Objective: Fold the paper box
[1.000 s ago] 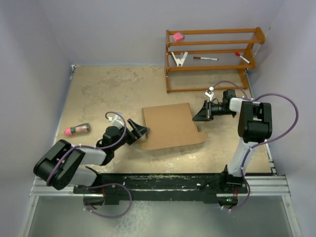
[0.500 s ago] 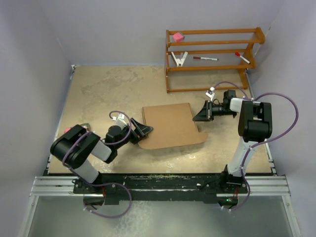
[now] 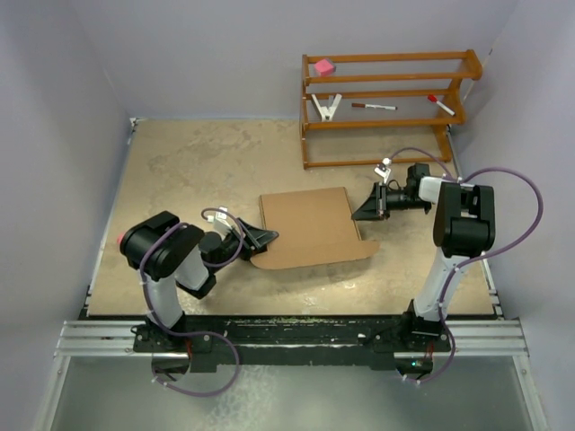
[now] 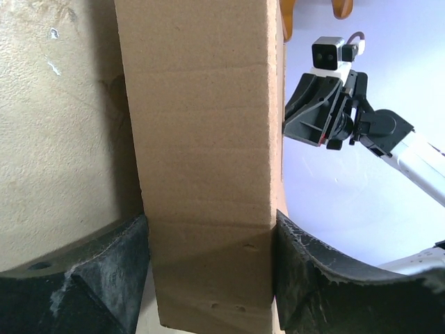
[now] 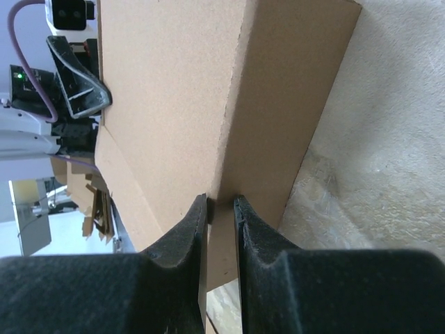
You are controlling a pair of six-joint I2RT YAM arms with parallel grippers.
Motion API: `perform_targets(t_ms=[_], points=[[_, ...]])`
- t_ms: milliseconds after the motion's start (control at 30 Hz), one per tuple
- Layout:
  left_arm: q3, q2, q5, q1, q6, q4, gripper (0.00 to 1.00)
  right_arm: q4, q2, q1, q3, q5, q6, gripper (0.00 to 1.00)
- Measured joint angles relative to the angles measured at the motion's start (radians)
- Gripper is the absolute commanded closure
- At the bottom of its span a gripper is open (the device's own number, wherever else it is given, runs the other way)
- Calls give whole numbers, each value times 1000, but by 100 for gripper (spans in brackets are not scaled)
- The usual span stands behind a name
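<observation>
**Both grippers hold the box by opposite edges**

The paper box [image 3: 310, 229] lies mid-table. At its 9 o'clock edge the left gripper [image 3: 262, 239] clasps it, one finger against each side. At 3 o'clock the right gripper [image 3: 361, 211] pinches a thin cardboard edge.

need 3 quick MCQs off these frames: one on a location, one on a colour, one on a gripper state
1. Which shelf of the rack holds the pink block?
A) top B) middle C) bottom
2. What colour is the paper box?
A) white B) brown C) blue
3. What is the right gripper doing?
A) open above the box B) shut on nothing C) shut on the box's edge

Answers:
1 A: the block sits on the highest tier in the top view.
2 B: it is plain brown cardboard in every view.
3 C: the right wrist view shows both fingers pinching the thin cardboard edge.
</observation>
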Motion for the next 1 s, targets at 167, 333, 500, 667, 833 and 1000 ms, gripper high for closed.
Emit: perform_targets(t_ms=[167,333,500,667,833,1000], points=[[-2,-13,0,0,-16,-3,60,-31,-1,0,14,8,-44,57],[-14,-136,-10,-1,-9,-92,60,-75,-44,-16,14,59,-115,43],[-24,-378,-43,-1,13,-271,60,-130,-177,-85,24,78,-211,37],[-21,-634,-84,-1,30,-509,61,-173,-354,-132,45,71,-343,31],[30,-841,-131,-1,33,-852,62,-246,-537,-84,75,24,-508,19],[179,-938,-175,-1,20,-1232,66,-269,-699,89,97,37,-635,0]])
